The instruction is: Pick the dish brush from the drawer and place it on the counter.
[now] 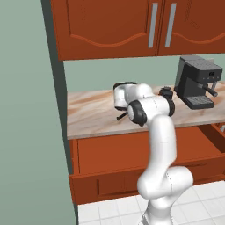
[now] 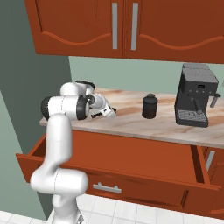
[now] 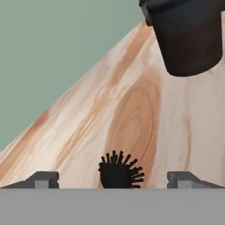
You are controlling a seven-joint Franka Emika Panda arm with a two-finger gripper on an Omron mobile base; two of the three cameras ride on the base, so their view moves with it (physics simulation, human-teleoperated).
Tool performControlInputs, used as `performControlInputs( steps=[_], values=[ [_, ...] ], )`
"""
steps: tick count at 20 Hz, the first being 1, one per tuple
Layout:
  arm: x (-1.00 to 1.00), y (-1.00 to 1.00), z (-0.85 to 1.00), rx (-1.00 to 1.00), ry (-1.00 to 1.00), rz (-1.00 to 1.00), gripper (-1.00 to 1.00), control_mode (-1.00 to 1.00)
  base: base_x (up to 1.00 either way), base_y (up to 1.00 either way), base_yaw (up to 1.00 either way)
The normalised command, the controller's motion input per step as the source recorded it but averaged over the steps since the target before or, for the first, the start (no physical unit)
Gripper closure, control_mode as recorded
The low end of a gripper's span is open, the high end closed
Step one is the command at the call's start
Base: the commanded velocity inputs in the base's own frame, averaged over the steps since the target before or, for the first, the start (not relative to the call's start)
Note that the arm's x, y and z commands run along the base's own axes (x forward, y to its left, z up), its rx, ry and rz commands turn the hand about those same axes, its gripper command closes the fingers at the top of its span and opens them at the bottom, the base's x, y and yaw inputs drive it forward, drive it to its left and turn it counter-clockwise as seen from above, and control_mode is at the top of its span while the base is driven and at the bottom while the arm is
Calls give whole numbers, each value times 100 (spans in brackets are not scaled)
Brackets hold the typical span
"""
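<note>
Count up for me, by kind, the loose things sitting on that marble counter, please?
Small thin black dish brush, between the gripper fingers: 1
Squat dark cylindrical jar: 1
Black espresso machine: 1
Total on the beige-pink marble counter: 3
</note>
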Motion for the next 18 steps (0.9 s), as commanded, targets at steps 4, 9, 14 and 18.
performControlInputs(
  steps=[4, 9, 14, 18],
  values=[
    [-100, -16, 78, 9, 0, 0, -100, -100, 0, 0, 0],
    [-100, -11, 98, 1, 2, 1, -100, -100, 0, 0, 0],
    [-100, -45, 95, 0, 0, 10, -100, -100, 0, 0, 0],
    [-100, -54, 58, -6, 0, 10, -100, -100, 0, 0, 0]
  ],
)
